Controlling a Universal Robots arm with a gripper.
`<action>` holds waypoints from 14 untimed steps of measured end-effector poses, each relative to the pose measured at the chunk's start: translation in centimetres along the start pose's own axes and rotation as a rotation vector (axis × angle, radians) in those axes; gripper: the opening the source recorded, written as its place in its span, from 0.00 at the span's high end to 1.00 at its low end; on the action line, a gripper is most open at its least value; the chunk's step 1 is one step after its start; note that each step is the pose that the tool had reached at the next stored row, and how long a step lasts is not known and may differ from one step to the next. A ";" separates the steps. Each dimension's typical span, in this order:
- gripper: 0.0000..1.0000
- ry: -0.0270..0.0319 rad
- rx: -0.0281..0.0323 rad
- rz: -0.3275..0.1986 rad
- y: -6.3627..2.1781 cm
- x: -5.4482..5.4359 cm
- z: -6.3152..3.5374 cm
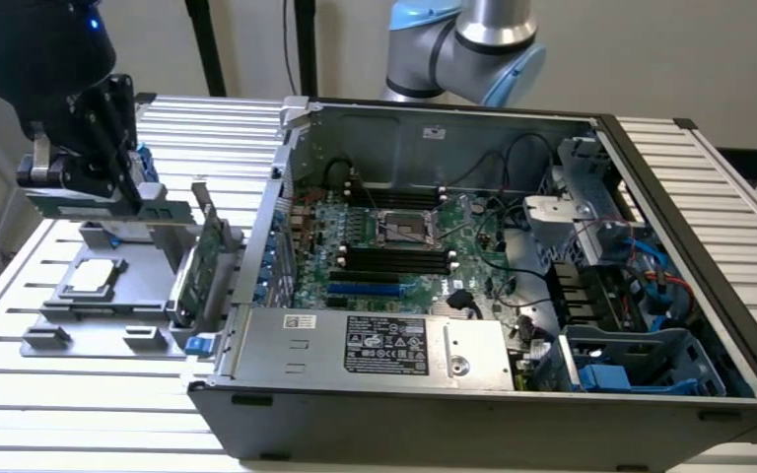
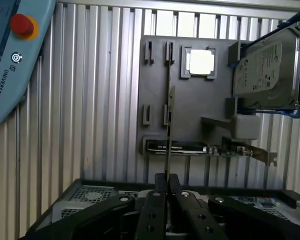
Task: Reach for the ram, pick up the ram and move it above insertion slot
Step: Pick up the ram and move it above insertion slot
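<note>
Nearest the wrist cam: the gripper (image 2: pixel 166 186), its two black fingers (image 2: pixel 152 210) pressing together on the ram (image 2: pixel 168 125), which is showing edge-on as a thin dark strip running straight out from the fingertips. So the hand is pinching the ram, nearly closed w/ just the board's thickness between the pads.

Beyond the ram tip, the grey fixture tray (image 2: pixel 190 107) is lying on the ribbed aluminium table (image 2: pixel 90 100). On the tray: a square CPU (image 2: pixel 200 62) sitting in its pocket just off to one side of the ram line, the silver hard drive (image 2: pixel 265 70) in a blue caddy farther out that side, and the expansion card (image 2: pixel 210 149) w/ metal bracket standing upright closer to the fingers. A teach pendant (image 2: pixel 12 55) w/ red e-stop is sitting well off to the other side. The PC case edge (image 2: pixel 90 192) is running right under the fingers.

Exterior view is giving what the wrist cam isn't: the gripper (image 1: pixel 83 177) hanging over the fixture tray (image 1: pixel 103 296) at the view's left, the ram (image 1: pixel 90 205) held under it as a greenish strip, clear of the tray. The open PC case (image 1: pixel 484 394) w/ motherboard (image 1: pixel 392 256) is well apart from the hand, toward the view's right; the black RAM slots (image 1: pixel 392 258) are lying mid-board. The expansion card (image 1: pixel 201 261) is standing upright betw. hand and case.
</note>
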State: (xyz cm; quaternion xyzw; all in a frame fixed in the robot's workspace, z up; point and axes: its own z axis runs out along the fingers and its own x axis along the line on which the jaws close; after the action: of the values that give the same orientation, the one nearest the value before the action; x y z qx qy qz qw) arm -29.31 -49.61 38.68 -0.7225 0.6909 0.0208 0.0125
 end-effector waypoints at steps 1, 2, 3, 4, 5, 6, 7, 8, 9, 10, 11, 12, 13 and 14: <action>0.86 -0.0031 0.0001 0.000 -0.30 0.0 -0.01; 0.86 -0.0061 0.0003 0.000 -0.57 0.0 -0.04; 0.86 -0.0096 0.0004 0.000 -0.85 0.0 -0.09; 0.86 -0.0130 0.0005 -0.001 -1.13 0.0 -0.13; 0.86 -0.0155 0.0006 -0.001 -1.43 0.0 -0.16; 0.86 -0.0172 0.0004 -0.001 -1.74 0.0 -0.19; 0.86 -0.0189 0.0003 -0.001 -2.08 -0.1 -0.22; 0.86 -0.0204 0.0002 -0.001 -2.40 -0.1 -0.25; 0.86 -0.0218 0.0001 -0.001 -2.72 -0.1 -0.28; 0.86 -0.0234 0.0000 -0.001 -3.05 -0.1 -0.30; 0.86 -0.0248 -0.0001 -0.001 -3.37 -0.1 -0.33; 0.86 -0.0263 -0.0002 -0.001 -3.70 -0.1 -0.37; 0.86 -0.0278 -0.0002 -0.001 -4.00 -0.1 -0.40; 0.86 -0.0292 -0.0003 -0.001 -4.30 -0.2 -0.44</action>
State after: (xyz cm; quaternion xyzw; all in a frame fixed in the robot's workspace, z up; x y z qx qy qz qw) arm -25.02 -49.27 39.09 -0.7224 0.6904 0.0314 0.0225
